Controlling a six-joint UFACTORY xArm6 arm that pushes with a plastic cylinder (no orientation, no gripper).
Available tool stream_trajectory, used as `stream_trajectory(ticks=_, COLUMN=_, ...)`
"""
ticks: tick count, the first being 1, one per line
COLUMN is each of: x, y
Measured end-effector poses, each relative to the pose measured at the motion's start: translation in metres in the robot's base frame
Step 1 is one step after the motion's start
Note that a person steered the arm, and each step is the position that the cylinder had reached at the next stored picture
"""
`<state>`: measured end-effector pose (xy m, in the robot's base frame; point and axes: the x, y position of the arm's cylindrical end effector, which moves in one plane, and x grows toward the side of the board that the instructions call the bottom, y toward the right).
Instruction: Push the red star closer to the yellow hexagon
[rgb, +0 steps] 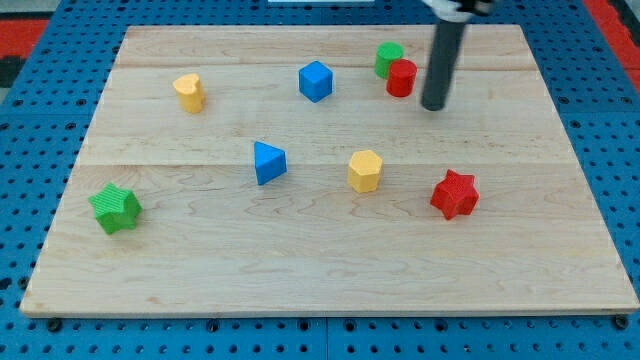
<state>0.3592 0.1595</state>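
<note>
The red star lies on the wooden board at the view's right, below the middle. The yellow hexagon stands to its left, about a block's width and a half away and slightly higher in the view. My tip is the lower end of the dark rod, which comes down from the view's top. The tip is above the red star in the view, well apart from it, and just right of the red cylinder.
A green cylinder touches the red cylinder at the top. A blue cube and a yellow heart lie across the top. A blue triangle lies mid-board, and a green star at the left.
</note>
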Motion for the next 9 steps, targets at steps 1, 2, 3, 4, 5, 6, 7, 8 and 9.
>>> stream_trajectory(ticks=1, x=0.050, y=0.072)
stream_trajectory(ticks=2, x=0.121, y=0.081)
stream_trajectory(ticks=3, x=0.152, y=0.080)
stream_trajectory(ticks=4, x=0.152, y=0.058)
stream_trajectory(ticks=5, x=0.152, y=0.026)
stream_trajectory(ticks=6, x=0.142, y=0.003)
stream_trajectory(ticks=7, x=0.112, y=-0.008)
stream_trajectory(ticks=8, x=0.162, y=-0.086)
stream_trajectory(ticks=9, x=0.192, y=-0.175)
